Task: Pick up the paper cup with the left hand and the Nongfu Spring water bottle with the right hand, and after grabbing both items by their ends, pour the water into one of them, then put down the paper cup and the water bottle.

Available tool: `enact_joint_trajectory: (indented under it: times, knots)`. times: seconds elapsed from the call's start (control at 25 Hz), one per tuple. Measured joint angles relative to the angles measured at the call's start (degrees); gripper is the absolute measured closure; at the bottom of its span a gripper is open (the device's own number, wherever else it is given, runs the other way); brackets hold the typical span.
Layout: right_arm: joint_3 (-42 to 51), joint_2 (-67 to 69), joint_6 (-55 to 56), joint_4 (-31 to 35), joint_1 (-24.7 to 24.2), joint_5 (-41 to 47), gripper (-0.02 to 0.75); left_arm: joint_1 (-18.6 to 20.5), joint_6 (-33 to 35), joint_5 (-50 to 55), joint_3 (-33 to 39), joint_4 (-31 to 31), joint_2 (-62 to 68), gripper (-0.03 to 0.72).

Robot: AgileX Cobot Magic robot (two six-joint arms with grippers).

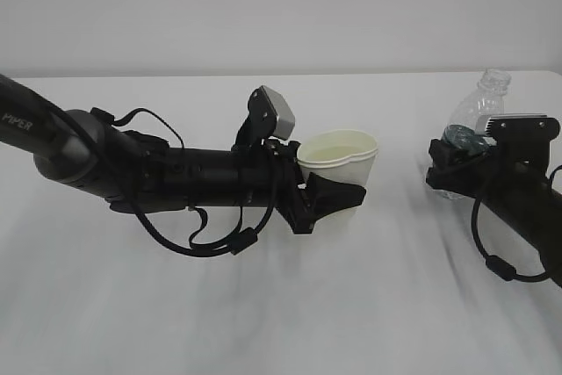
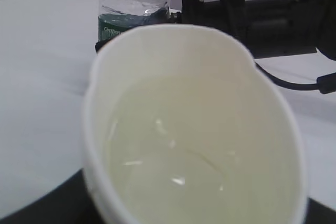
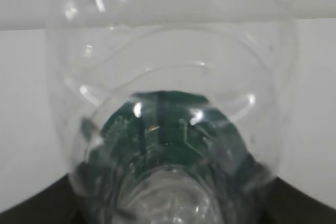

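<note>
My left gripper [image 1: 338,196] is shut on the white paper cup [image 1: 339,162], its black fingers [image 1: 344,192] clamping the lower wall. The cup stands upright, its rim squeezed slightly out of round. In the left wrist view the cup [image 2: 199,129] fills the frame and clear water lies in its cream inside. On the right, my right gripper [image 1: 453,164] is shut on the lower part of the Nongfu Spring water bottle [image 1: 481,104], which leans with its open neck up and to the right. The bottle [image 3: 168,77] with its green label fills the right wrist view.
The white table [image 1: 263,305] runs back to a pale wall. The bottle [image 2: 134,3] and the black right arm [image 2: 262,19] show behind the cup in the left wrist view. A gap of bare table separates cup and bottle.
</note>
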Motion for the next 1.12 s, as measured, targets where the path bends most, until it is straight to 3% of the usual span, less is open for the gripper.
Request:
enact_joint_trajectory:
  times: [0.4, 0.72, 1.12]
  knots:
    - [0.0, 0.0, 0.1, -0.1, 0.0, -0.1, 0.163, 0.0, 0.0, 0.0, 0.0, 0.1, 0.0, 0.292]
    - [0.8, -3.2, 0.1, -0.1, 0.0, -0.4, 0.15, 0.1, 0.0, 0.0, 0.0, 0.1, 0.0, 0.292]
    - [9.5, -10.5, 0.1, 0.2, 0.0, -0.4, 0.15, 0.4, 0.0, 0.1, 0.0, -2.0, 0.0, 0.292]
